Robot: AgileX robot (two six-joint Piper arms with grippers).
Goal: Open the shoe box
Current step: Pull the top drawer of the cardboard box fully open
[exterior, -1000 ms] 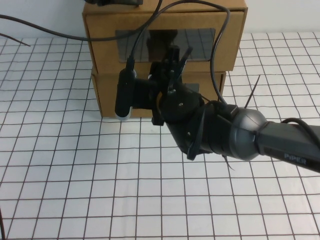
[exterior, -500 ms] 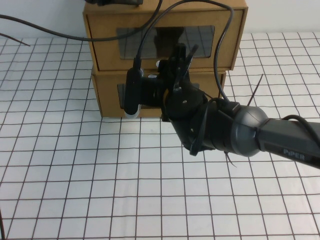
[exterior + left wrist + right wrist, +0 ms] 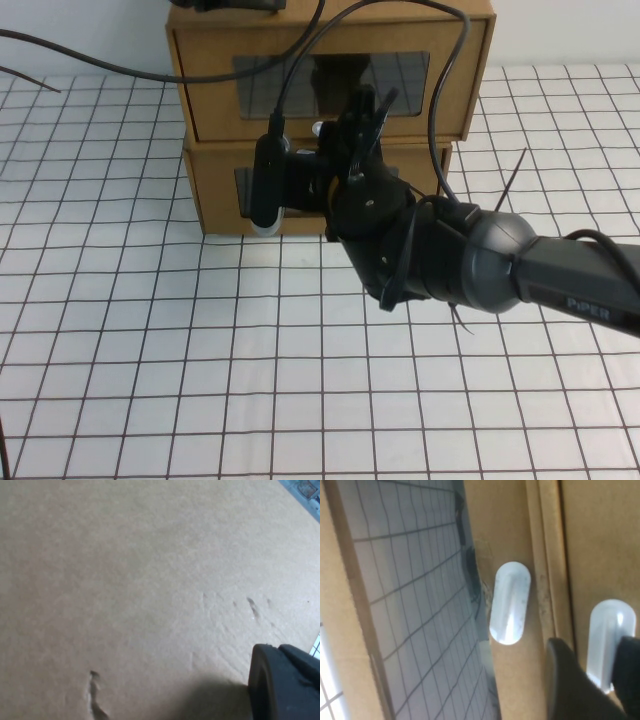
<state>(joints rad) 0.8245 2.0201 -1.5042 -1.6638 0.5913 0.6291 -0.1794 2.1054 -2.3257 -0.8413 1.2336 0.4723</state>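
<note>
Table: white surface ruled with a dark grid, nearest the viewer.
Right arm: black, entering from the right and reaching across the table to the two stacked boxes.
Right gripper: at the front faces of the boxes, part-way closed, one finger on each side of a white pull tab and against it; which box this tab belongs to cannot be told.
Second pull tab: free, beside a clear window, across a cardboard seam from the gripped tab.
Lower shoe box: brown cardboard, at the far side of the table, front shut.
Upper shoe box: stacked on the lower one, windowed front shut.
Left gripper: farthest back, on top of the upper shoe box; how far open it is cannot be told.
</note>
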